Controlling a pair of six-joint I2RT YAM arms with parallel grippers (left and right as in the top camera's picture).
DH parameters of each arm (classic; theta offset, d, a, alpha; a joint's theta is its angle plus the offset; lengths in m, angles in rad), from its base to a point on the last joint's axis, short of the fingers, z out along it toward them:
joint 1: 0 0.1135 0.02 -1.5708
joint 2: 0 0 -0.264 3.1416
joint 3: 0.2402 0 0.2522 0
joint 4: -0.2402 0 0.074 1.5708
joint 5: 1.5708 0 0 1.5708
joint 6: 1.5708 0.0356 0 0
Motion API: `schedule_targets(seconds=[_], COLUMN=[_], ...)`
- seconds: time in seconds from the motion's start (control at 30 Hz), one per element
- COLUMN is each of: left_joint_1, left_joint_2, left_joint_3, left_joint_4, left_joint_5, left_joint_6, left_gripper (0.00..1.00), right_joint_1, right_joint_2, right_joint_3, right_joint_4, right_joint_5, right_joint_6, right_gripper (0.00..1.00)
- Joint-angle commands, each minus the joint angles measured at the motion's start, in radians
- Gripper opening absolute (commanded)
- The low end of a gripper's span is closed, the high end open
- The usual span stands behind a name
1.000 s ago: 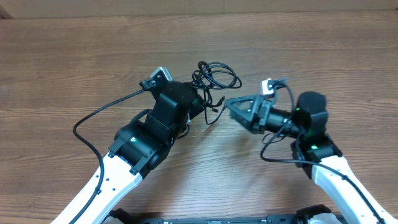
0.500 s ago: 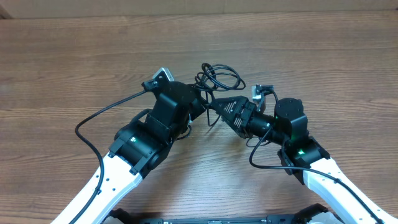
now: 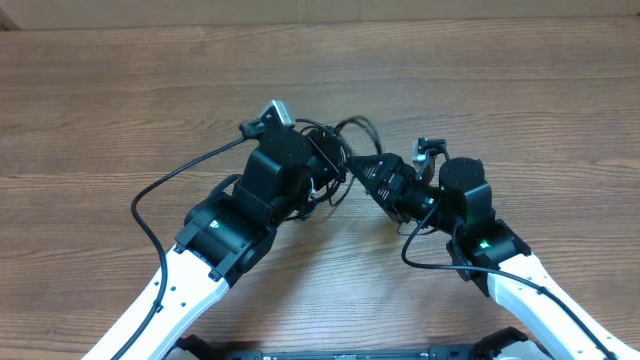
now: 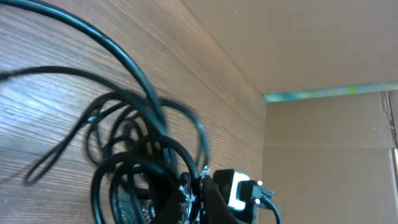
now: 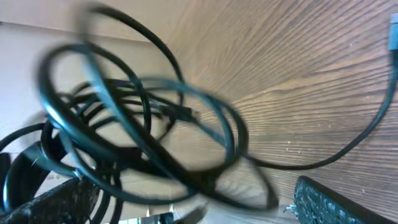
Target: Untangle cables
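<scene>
cables (image 4: 140, 152) knotted, none freed.
my right gripper (image 5: 193, 194) stood open around the bunch; my left gripper (image 3: 320, 167) was closed.

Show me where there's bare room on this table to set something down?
The wide strip of table along the far edge, behind the cable tangle, is bare. So are the far left, beyond the left arm and its looping cord, and the far right, past the right arm. The middle is crowded: both arms meet at the tangle.
</scene>
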Motion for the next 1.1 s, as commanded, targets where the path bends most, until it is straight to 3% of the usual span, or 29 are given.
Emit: schedule_targets(seconds=[0.0,0.53,0.73,1.07], left_joint_1=[0.003,0.003,0.004,0.005], left_joint_2=[-0.010,-0.010,-0.010,0.000], left_joint_3=[0.021,0.021,0.021,0.021], left_joint_4=[0.014,0.018,0.028,0.071], left_joint_5=[0.014,-0.011,-0.047,-0.067], left_joint_6=[-0.044,-0.018,0.002,0.003], left_gripper=[0.04,0.04,0.04,0.04], right_joint_1=[0.006,0.011,0.011,0.011], right_joint_2=[0.005,0.005,0.005,0.005], right_joint_3=[0.001,0.001,0.001,0.001], right_joint_4=[0.000,0.028,0.145,0.148], right_joint_5=[0.014,-0.021,-0.127,-0.155], right_joint_6=[-0.023,-0.046,-0.079,-0.119], right_gripper=[1.00,1.00,0.96,0.91])
